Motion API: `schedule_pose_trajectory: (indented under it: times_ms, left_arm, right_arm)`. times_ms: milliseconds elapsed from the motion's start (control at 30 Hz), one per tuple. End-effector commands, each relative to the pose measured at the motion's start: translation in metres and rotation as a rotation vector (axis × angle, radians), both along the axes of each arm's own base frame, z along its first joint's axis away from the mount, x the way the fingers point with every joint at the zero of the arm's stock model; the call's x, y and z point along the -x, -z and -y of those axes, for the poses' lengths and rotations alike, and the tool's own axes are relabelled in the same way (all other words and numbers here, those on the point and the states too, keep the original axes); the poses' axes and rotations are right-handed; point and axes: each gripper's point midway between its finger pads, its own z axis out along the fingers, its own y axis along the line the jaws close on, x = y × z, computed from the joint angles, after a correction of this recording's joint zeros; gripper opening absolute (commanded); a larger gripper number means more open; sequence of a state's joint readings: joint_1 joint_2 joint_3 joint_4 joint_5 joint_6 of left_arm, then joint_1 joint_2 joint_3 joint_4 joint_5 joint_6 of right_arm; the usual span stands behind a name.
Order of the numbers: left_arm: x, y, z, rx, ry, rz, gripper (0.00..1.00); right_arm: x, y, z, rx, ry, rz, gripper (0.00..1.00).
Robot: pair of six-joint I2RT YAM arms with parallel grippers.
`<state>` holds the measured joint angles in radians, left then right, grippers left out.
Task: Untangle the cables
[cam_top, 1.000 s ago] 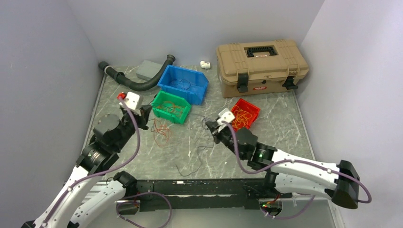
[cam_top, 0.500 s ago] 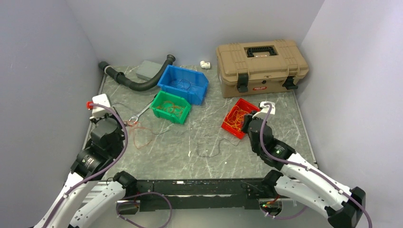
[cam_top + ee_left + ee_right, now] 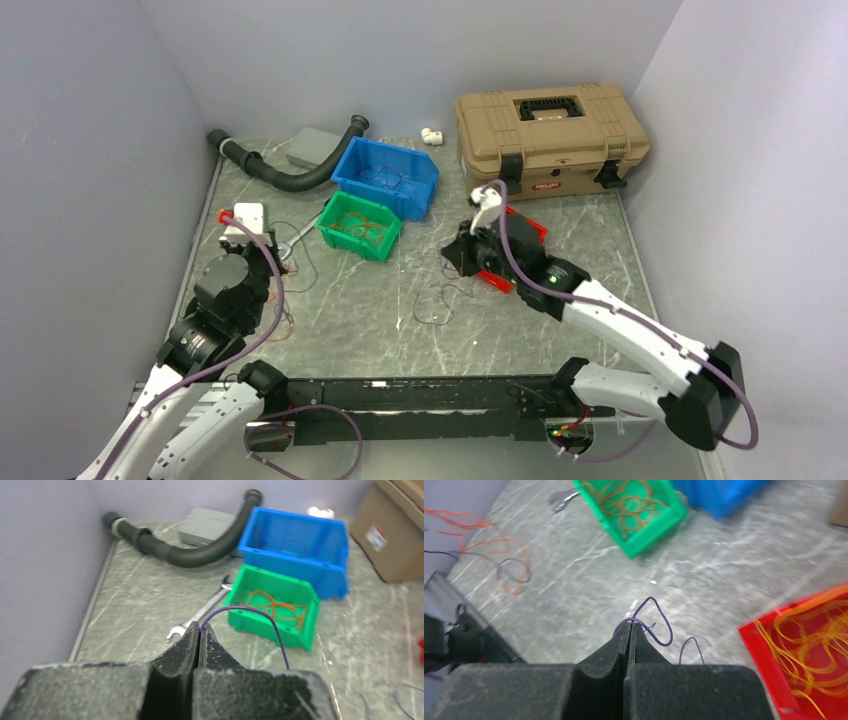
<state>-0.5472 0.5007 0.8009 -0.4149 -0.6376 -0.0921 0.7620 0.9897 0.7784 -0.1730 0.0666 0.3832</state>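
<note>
One purple cable [image 3: 260, 614] was pinched by the closed left end effector [image 3: 199, 630] near the desk's [image 3: 380, 300] left edge, and one purple strand [image 3: 659, 611] by the closed right end effector [image 3: 630, 627] nearer its middle. Orange cables [image 3: 270, 602] were seen in two bins, the green bin [image 3: 272, 630] and the red bin [image 3: 758, 647].

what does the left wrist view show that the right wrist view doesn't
Left wrist only: the black hose and the grey box. Right wrist only: yellow-orange wires in the red bin, and loose orange wires. Both: the green bin, the wrench, and a purple wire pinched in a shut end effector, the left end effector in one, the right end effector in the other.
</note>
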Motion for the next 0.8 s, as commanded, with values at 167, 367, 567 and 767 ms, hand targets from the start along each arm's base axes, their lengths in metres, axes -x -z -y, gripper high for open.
schedule_pose_trajectory:
  times_ms: [167,367,567,767]
  left_arm:
    - [-0.01,0.014,0.076,-0.044,0.397,-0.059,0.0]
    - [-0.011,0.023,0.083,-0.064,0.432,-0.099,0.0]
    - [-0.012,0.029,0.071,-0.067,0.369,-0.111,0.0]
    - [-0.013,0.032,0.067,-0.074,0.346,-0.127,0.0]
  right_arm:
    - [0.022,0.073,0.005,0.212,0.03,-0.334,0.0]
    - [0.05,0.108,-0.024,0.113,-0.093,-0.452,0.0]
    - [0.067,0.119,-0.058,0.177,-0.23,-0.442,0.4]
    - [0.072,0.125,-0.068,0.213,-0.207,-0.455,1.0]
